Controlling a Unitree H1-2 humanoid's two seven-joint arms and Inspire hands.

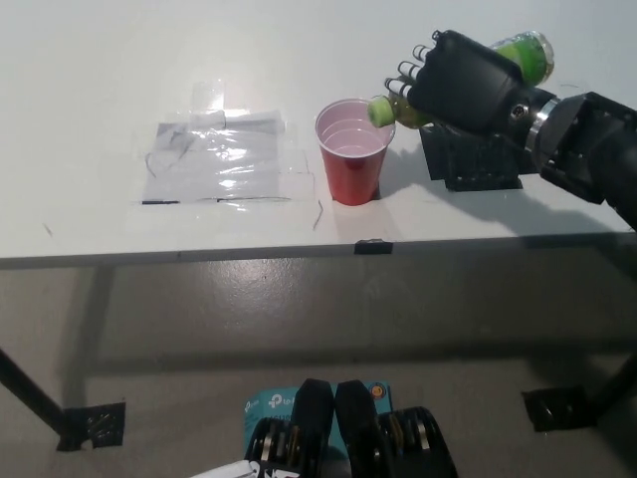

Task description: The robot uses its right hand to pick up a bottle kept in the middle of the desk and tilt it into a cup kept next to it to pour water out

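Black right hand (470,85) observed above the far right portion of the white desk (100,90), fingers (413,70) clenched around a green bottle (523,52). Bottle held tilted, base raised up and to the right behind the hand, capped neck protruding from the finger side and angled down to the left. Green cap (379,111) located just past the fingertips, level with the right rim of the red cup (353,151) and at or just over that rim; actual contact between cap and rim cannot be determined. Most of the bottle body concealed by the palm and fingers. Red cup standing upright on the desk to the left of and below the fingers, near the front edge, interior pale; whether liquid is present cannot be determined. Flat patch of black tape stuck on the desk directly beneath the hand, just right of the cup and apart from it. Sheet of paper under clear tape (219,159) lying flat on the desk well to the left of the fingers, beyond the cup. Small dark clip or tab (370,244) noted on the desk's front edge below the cup. Left hand not in view.
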